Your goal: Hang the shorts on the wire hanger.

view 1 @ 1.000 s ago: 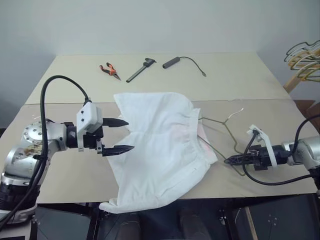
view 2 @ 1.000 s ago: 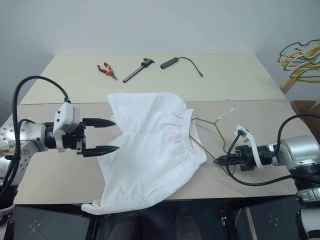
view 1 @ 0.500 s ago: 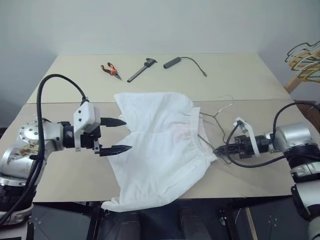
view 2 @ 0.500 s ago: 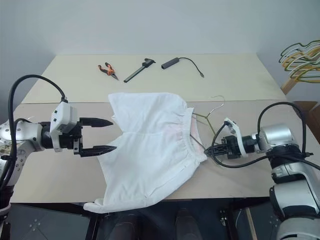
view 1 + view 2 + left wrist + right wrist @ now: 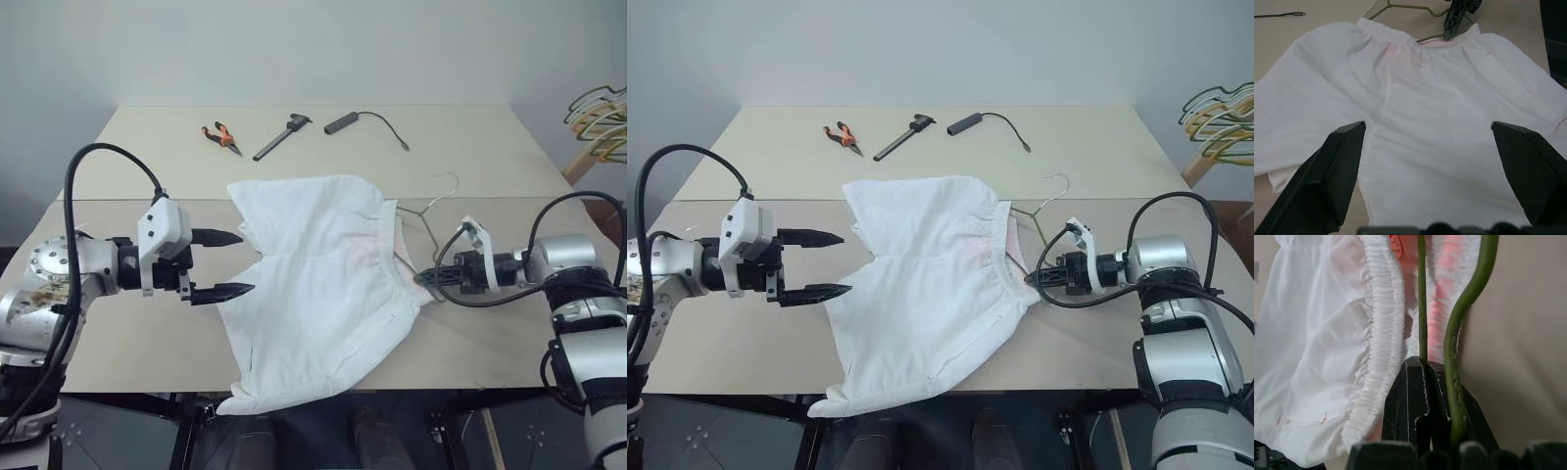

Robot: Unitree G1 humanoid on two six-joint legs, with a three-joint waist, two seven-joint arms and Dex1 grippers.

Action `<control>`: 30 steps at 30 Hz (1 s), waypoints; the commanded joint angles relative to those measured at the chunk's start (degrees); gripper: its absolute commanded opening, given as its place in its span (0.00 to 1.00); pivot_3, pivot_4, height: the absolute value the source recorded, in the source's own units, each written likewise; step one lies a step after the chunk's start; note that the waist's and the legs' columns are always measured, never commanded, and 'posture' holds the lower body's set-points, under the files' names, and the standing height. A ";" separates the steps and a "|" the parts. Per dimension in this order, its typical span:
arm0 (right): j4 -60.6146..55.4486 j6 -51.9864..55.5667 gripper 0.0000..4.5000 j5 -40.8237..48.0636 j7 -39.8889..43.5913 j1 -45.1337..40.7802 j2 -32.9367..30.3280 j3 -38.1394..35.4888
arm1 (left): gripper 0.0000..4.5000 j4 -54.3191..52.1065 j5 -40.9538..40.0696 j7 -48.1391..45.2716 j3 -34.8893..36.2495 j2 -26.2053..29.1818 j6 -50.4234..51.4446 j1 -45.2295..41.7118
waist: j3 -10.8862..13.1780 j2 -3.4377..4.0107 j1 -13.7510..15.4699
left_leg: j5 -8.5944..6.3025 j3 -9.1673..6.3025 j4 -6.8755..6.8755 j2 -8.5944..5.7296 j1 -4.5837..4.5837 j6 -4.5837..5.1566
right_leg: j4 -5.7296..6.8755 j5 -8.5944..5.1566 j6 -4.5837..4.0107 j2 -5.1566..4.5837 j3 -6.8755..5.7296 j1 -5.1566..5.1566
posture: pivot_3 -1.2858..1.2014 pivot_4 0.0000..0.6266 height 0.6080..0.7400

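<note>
The white shorts (image 5: pixel 313 274) lie spread on the table, waistband to the right, one leg hanging over the front edge. The wire hanger (image 5: pixel 429 209) lies at the waistband with its hook pointing away to the far right. My right gripper (image 5: pixel 421 278) is shut on the hanger's wire (image 5: pixel 1421 293), right at the gathered waistband, where the pinkish inside shows (image 5: pixel 1444 264). To the left of the shorts my left gripper (image 5: pixel 245 262) hovers open, its fingers (image 5: pixel 1342 171) spread towards the cloth and holding nothing.
Orange-handled pliers (image 5: pixel 219 136), a dark caliper-like tool (image 5: pixel 280 135) and a black device with a cable (image 5: pixel 343 121) lie on the far half of the table. A bunch of hangers (image 5: pixel 598 113) hangs past the right edge.
My right gripper has moved left with the wire hanger, from beside the shorts up to the waistband. The left gripper has stayed where it was, open.
</note>
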 commanded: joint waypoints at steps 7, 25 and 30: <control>-28.19 -11.85 0.00 -6.31 -4.91 5.58 -8.60 -1.65 | 0.99 0.93 0.24 -0.85 0.57 1.22 -1.76 -2.39 | 0.01 0.02 -0.03 | 0.00 0.01 0.00 0.00 0.00 0.00 | 0.02 0.00 0.00 0.00 0.00 -0.04 | 0.51 0.19 1.00; -61.13 -9.63 0.00 -4.80 -9.48 4.09 -9.99 -1.22 | 0.99 30.19 11.20 -12.94 -6.01 2.95 -22.10 -33.59 | -0.10 0.04 -1.98 | 0.03 0.00 0.09 -0.02 -0.36 -0.05 | 0.10 0.00 0.00 -0.02 -0.04 -0.39 | 0.47 0.11 1.00; -64.16 -9.18 0.00 -4.34 -8.12 4.08 -11.07 -0.18 | 0.99 39.09 18.35 -18.56 -11.23 2.65 -34.22 -37.02 | -0.20 0.09 -3.49 | 0.18 -0.02 0.28 -0.04 -0.87 -0.28 | 0.28 0.02 -0.01 -0.04 -0.03 -0.95 | 0.47 0.10 1.00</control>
